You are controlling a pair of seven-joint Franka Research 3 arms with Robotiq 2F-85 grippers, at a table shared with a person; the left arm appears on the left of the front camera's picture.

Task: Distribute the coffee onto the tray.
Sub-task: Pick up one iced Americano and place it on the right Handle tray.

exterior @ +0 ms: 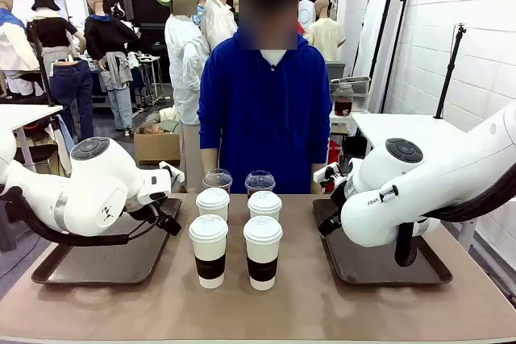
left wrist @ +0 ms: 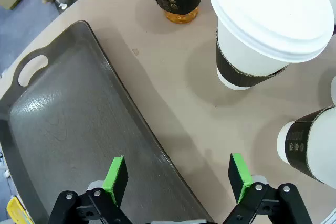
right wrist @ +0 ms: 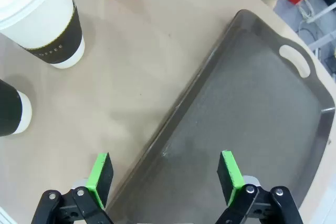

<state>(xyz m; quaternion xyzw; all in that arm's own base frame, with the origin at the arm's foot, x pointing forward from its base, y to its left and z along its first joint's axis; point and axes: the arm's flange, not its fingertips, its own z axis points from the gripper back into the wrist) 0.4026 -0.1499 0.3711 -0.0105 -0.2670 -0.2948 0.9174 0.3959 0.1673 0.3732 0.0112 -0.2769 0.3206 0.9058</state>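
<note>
We have yet to start: four white brown-banded paper cups [exterior: 209,251] and two clear dome-lidded plastic cups [exterior: 217,180] stand mid-table between two dark trays [exterior: 81,267]. Our left gripper [left wrist: 178,174] and right gripper [right wrist: 165,174] hover, fingers spread; next, we judge, one must straddle a near cup.

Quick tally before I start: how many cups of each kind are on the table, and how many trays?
White paper cups with lids: 4
Clear dome-lidded cups: 2
Dark trays: 2
Total: 8
</note>
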